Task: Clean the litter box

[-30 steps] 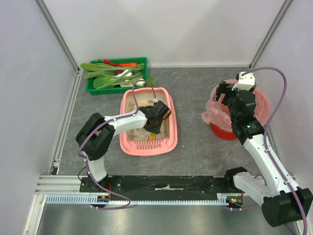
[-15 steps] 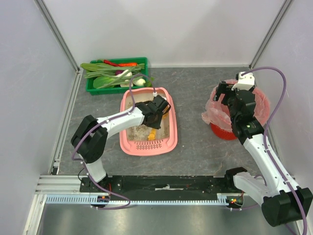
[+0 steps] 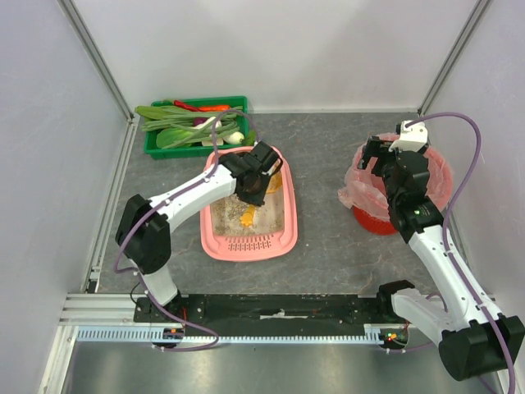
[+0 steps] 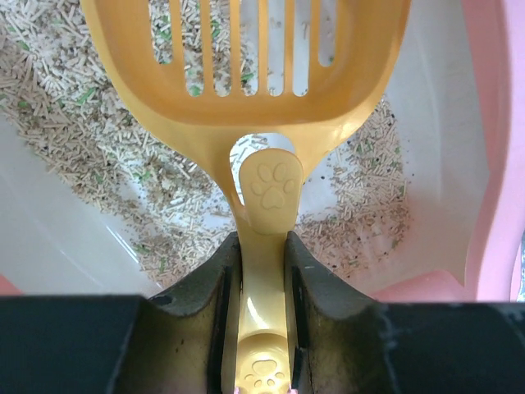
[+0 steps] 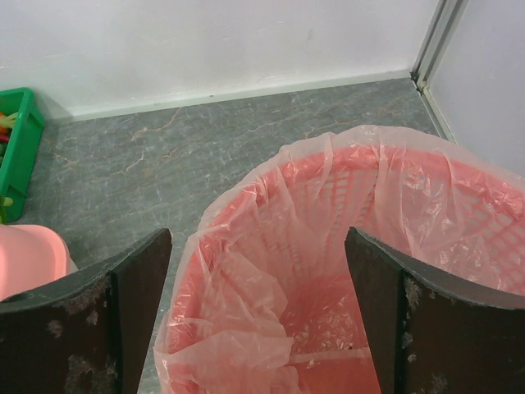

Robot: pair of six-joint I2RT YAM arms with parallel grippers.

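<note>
Bases of both arms sit along the table's near edge. Just beyond them, left of the table's middle, lies the litter box (image 3: 246, 245). Its long side runs from near to far and its slotted ledge faces the near edge. The left gripper (image 3: 254, 185) hangs over the far half of the tray. Its fingers (image 4: 205, 283) are clamped on the handle of a yellow scoop (image 4: 271, 189), which has a paw print moulded into it. The scoop's slotted head lies over the grey-beige litter (image 4: 82, 123); whether it touches the grains cannot be told. Pale bare plastic shows beside the litter, and the pink wall (image 4: 492, 164) rises on the right in the left wrist view.

Farther back, near the right edge, the right gripper (image 5: 258, 246) hovers over a red bin (image 3: 373, 220) lined with a pink bag (image 5: 459, 222). Its jaws are spread wide and hold nothing.

At the far-left corner, just beyond the tray's far end, stands a green crate (image 3: 176, 150) of vegetables (image 3: 189, 123).
</note>
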